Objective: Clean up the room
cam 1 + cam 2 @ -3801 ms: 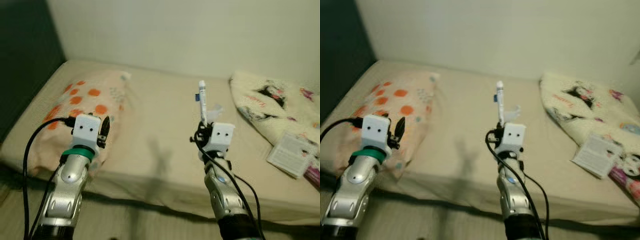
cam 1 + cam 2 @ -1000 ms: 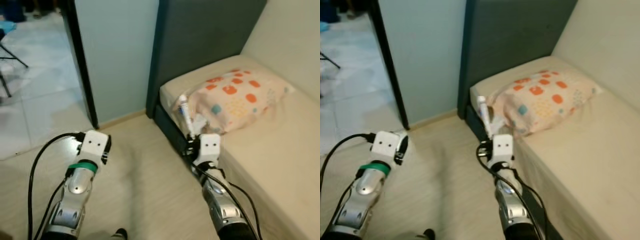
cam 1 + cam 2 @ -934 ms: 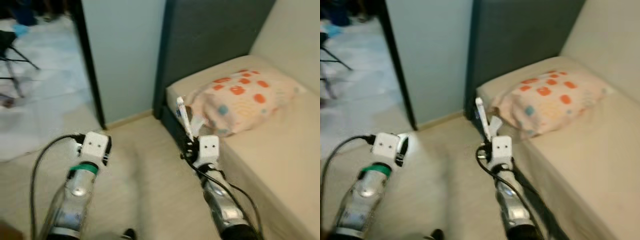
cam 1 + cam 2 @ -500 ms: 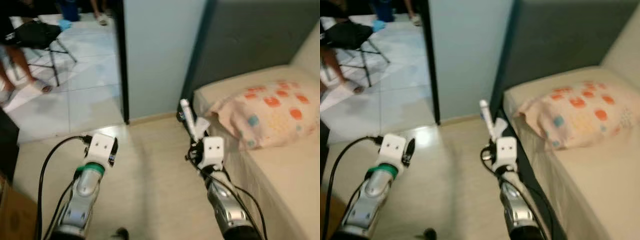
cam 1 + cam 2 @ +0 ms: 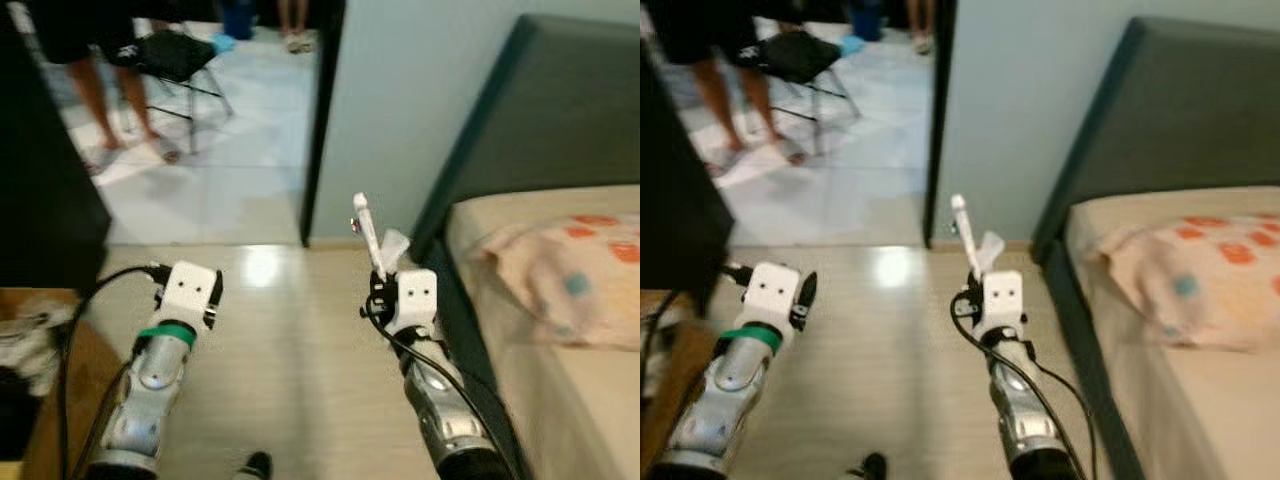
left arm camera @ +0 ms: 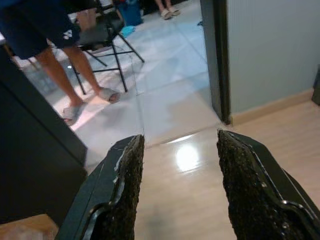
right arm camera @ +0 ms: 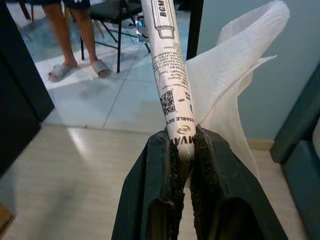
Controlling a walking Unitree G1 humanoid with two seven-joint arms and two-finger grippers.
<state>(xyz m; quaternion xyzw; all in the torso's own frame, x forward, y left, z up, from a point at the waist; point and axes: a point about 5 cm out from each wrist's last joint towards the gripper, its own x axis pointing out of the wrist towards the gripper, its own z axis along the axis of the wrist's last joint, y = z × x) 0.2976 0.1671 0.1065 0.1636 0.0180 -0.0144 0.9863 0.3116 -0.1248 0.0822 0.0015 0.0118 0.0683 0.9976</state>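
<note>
My right gripper (image 7: 182,145) is shut on a white printed tube (image 7: 166,70) and a white tissue (image 7: 232,75), both standing up above its fingers. In the eye views the tube (image 5: 365,232) and tissue (image 5: 393,246) rise above the right wrist, held over the wooden floor beside the bed. My left gripper (image 6: 177,150) is open with nothing between its fingers (image 6: 125,195); it hangs over the floor on the left (image 5: 212,300), facing a doorway.
A bed (image 5: 560,400) with a dark headboard (image 5: 540,110) and an orange-dotted pillow (image 5: 575,285) lies to the right. Ahead a doorway (image 5: 320,120) opens to a tiled room with a folding chair (image 5: 180,60) and a person's legs (image 5: 100,90). Dark furniture (image 5: 45,190) and clutter (image 5: 25,350) stand on the left.
The camera has turned left from the bed toward the doorway; the pillow has slid to the right edge of view. The right gripper still holds the tube and tissue.
</note>
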